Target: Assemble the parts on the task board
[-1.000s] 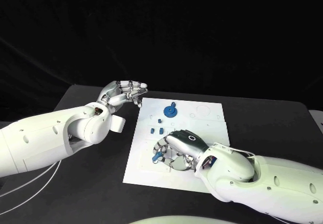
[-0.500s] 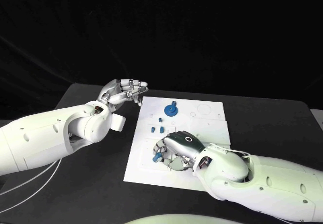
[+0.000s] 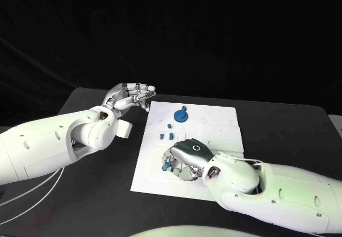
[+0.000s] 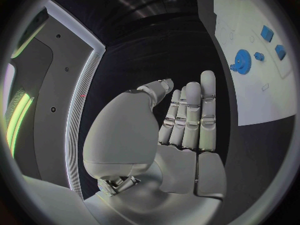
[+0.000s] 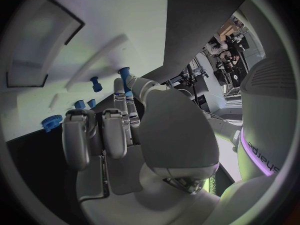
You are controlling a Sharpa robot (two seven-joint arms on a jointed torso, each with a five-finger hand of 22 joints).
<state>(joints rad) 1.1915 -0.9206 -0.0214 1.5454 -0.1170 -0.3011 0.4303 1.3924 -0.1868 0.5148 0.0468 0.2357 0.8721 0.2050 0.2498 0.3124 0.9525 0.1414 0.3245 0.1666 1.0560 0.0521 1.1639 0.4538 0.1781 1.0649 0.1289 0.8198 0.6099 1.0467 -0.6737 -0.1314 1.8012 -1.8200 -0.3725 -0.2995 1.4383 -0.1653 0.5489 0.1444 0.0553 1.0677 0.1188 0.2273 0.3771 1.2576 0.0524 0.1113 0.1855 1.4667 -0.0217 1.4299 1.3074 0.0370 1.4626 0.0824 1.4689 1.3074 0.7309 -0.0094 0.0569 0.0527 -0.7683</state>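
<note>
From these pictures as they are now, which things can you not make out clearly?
- Head view: the right hand covers the near part of the board; the part under its fingers is mostly hidden, and whether it is gripped cannot be told.
- Right wrist view: a blue part shows at the fingertips; its lower end is hidden behind them.
- Head view: the small parts near the gear are too small to tell their shape.
- Left wrist view: the board's edge is cut off by the circle's rim.

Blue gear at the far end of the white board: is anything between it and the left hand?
Nothing visible. The round blue toothed gear lies on the white task board, and the silver left hand hangs beside the board's far left corner. Between them show bare board and black table; the small blue blocks lie nearer the robot.
</note>
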